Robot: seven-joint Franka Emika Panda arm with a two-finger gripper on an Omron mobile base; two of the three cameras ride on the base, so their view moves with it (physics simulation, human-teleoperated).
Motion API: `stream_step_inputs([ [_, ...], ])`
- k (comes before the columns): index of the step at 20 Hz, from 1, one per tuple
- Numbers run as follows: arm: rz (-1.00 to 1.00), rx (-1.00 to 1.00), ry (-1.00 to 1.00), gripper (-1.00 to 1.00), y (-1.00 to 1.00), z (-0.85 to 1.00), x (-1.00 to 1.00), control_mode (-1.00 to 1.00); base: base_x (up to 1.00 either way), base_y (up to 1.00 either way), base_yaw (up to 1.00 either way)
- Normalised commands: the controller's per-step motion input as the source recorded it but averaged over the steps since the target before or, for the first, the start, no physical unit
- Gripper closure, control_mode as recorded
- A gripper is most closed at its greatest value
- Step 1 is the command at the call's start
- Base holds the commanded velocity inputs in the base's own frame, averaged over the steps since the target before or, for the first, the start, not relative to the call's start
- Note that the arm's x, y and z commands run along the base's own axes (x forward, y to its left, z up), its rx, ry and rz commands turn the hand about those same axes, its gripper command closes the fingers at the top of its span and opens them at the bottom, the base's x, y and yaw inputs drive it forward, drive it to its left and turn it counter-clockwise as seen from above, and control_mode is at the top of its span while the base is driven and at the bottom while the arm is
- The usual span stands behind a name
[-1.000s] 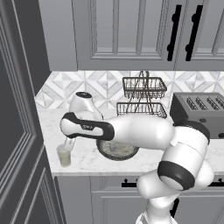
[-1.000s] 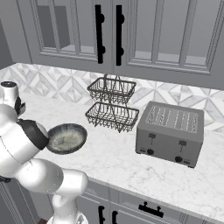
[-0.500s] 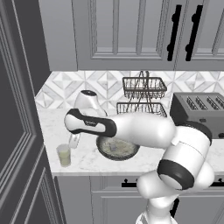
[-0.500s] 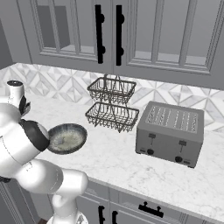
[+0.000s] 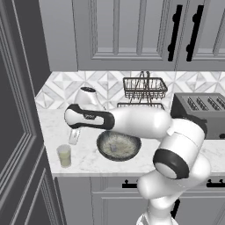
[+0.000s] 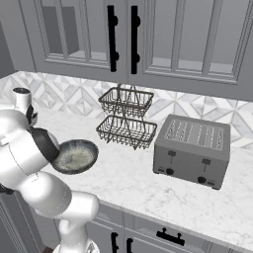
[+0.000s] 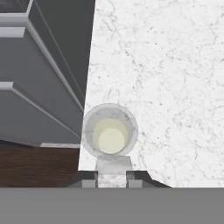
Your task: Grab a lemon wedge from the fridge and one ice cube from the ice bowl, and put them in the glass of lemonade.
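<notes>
A white marble counter (image 5: 85,160) is carrying everything. The ice bowl (image 5: 117,146) is sitting near its front edge, the glass of lemonade (image 5: 64,155) standing left of the bowl, a wire basket rack (image 6: 127,129) behind, a toaster (image 6: 193,150) to the bowl's right.

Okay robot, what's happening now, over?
Pincer shut on a pale clear ice cube. Small clear glass of yellow-green lemonade below it and off to the left. Nothing in the way.

Marble counter (image 6: 148,183), grey cabinets (image 6: 173,39), seemingly wooden floor (image 7: 39,166).
</notes>
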Motion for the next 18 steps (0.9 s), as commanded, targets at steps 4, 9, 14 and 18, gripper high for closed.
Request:
stream_step_inputs([
  [4, -0.05, -0.12, -0.03, 1.0, 0.33, 0.01, 0.0, -1.0, 0.0, 0.0, 0.0],
  [9, -0.03, -0.06, -0.03, 1.0, 0.19, 0.0, -0.01, -1.0, 0.0, 0.0, 0.0],
  [14, 0.0, 0.0, -0.05, 1.0, 0.01, 0.0, 0.0, -1.0, 0.0, 0.0, 0.0],
  [18, 0.0, 0.0, -0.03, 1.0, 0.02, -0.18, 0.01, -1.0, 0.0, 0.0, 0.0],
])
